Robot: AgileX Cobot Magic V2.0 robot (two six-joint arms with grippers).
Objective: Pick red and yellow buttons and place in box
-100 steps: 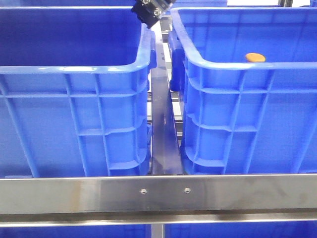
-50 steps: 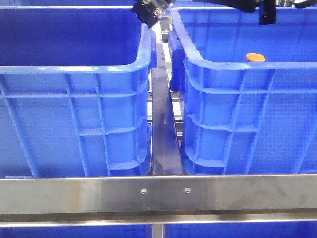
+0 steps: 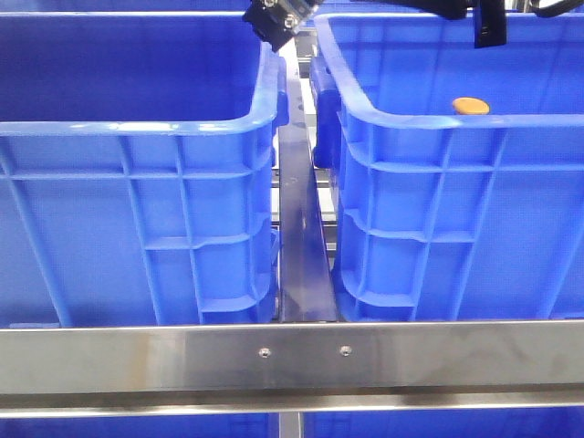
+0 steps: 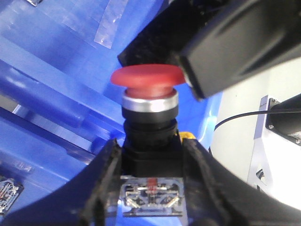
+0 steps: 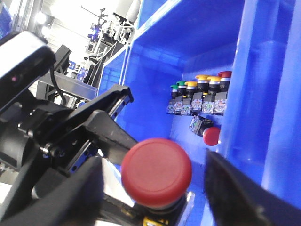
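My left gripper (image 4: 150, 147) is shut on the black body of a red-capped push button (image 4: 146, 81). In the front view it shows only at the top edge (image 3: 274, 20), between the two blue crates. My right gripper (image 5: 153, 162) is open, with its fingers (image 5: 70, 197) wide apart on either side of the same red cap (image 5: 156, 172) and not touching it. One of its fingers shows at the top of the front view (image 3: 488, 26), over the right crate (image 3: 438, 128). An orange-yellow button (image 3: 471, 105) lies inside that crate.
The left blue crate (image 3: 137, 128) stands beside the right one, with a steel rail (image 3: 297, 228) between them and a steel bar (image 3: 292, 356) across the front. A row of green, yellow and red push buttons (image 5: 200, 96) and one loose red one (image 5: 210, 135) lie against a crate wall.
The right gripper has come into the front view at the top right and has shifted slightly since half a second ago. The left gripper has stayed in place.
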